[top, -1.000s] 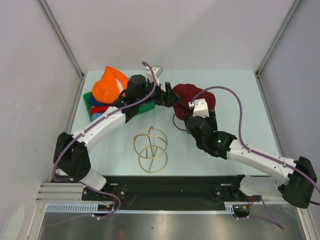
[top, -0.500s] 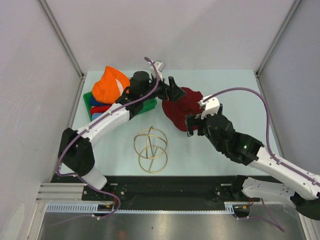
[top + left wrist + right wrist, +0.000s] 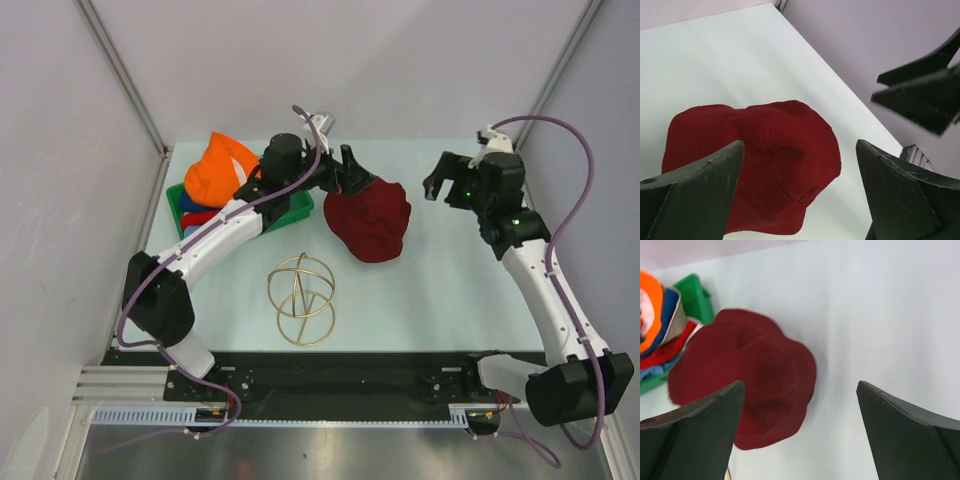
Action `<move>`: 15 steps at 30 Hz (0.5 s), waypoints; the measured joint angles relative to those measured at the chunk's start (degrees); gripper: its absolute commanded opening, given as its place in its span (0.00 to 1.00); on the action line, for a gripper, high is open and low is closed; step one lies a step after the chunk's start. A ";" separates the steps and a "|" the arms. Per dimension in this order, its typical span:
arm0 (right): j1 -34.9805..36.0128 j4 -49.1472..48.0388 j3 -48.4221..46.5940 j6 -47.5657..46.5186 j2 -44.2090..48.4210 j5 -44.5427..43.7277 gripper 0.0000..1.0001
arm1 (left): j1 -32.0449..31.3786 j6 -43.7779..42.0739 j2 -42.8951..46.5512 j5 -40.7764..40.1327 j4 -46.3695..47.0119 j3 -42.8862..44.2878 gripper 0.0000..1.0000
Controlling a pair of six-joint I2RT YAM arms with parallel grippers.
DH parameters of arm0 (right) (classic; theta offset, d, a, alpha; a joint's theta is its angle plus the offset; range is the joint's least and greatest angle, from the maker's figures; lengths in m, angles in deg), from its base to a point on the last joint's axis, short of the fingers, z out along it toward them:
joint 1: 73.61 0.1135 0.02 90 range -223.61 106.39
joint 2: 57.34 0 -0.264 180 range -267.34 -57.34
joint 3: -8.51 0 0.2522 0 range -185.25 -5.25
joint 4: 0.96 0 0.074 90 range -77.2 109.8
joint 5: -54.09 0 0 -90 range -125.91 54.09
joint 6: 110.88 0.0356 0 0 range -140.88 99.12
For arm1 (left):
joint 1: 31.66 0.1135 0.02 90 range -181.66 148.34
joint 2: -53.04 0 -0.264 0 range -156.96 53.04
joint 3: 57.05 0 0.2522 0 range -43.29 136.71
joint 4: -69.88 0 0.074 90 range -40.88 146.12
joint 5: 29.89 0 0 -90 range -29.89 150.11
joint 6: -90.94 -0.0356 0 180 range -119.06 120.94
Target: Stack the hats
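Near edge: black mounting rail (image 3: 330, 375) with both arm bases on it, left base at the left corner, right base at the right corner. Bench (image 3: 450, 290) is pale mint, matte, walled on the left, back and right by plain grey panels (image 3: 340, 70) on metal posts. Just beyond the rail, left of centre, a gold wire globe frame (image 3: 301, 300) stands alone. The near right half of the bench is bare, with the right arm reaching over it. Mid bench: the maroon hat (image 3: 368, 218) lies flat and crumpled, crown up, apart from the globe frame and just right of the green tray (image 3: 292, 212). The tray sits at the far left by the wall. It holds the piled hats, blue and red layers (image 3: 195, 212) under the orange hat (image 3: 218, 168) on top, which bulges above the rim. Left arm runs from its base diagonally up and across the tray's near edge. Left claw (image 3: 345, 172) hangs over the maroon hat's far-left edge, spread wide. In its wrist view the hat (image 3: 765, 160) lies on the bench below the fingers (image 3: 695, 195), not pinched. Right arm rises steeply along the right side, elbow high, wrist bent toward the centre. Right claw (image 3: 436, 180) is well apart from the hat, wide, with nothing in it. Its wrist view looks down on the maroon hat (image 3: 747, 385), with the tray corner (image 3: 695, 297) at the left.
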State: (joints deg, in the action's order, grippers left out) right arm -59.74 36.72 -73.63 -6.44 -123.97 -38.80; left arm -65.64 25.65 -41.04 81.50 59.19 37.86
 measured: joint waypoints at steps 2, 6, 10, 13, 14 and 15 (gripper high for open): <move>-5.03 -1.20 0.48 1.92 -0.33 4.31 1.00 | 0.00 -0.37 -0.50 -0.22 -0.92 0.92 0.99; -10.64 -4.83 3.30 5.27 -0.44 10.51 0.98 | 0.00 -1.22 -0.90 -0.48 -2.38 2.45 0.99; -11.37 -7.32 7.32 7.52 -0.87 15.10 0.97 | -0.02 -2.34 -0.98 -1.77 -3.78 3.54 1.00; -8.83 -8.22 10.19 8.07 -0.59 16.70 0.95 | -0.02 -4.04 -0.94 -4.85 -5.66 3.54 1.00; -7.52 -8.31 10.78 8.07 -0.35 16.96 0.95 | 0.04 -4.46 -0.90 -5.75 -6.75 3.54 0.99; -6.10 -8.37 11.19 8.04 -0.04 17.25 0.93 | 0.22 -4.85 -0.74 -6.47 -7.93 3.54 1.00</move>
State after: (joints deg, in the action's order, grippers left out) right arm -65.84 28.35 -62.44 1.60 -124.01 -21.56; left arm -65.42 20.80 -41.78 75.03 51.25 41.40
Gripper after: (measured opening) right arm 0.957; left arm 0.996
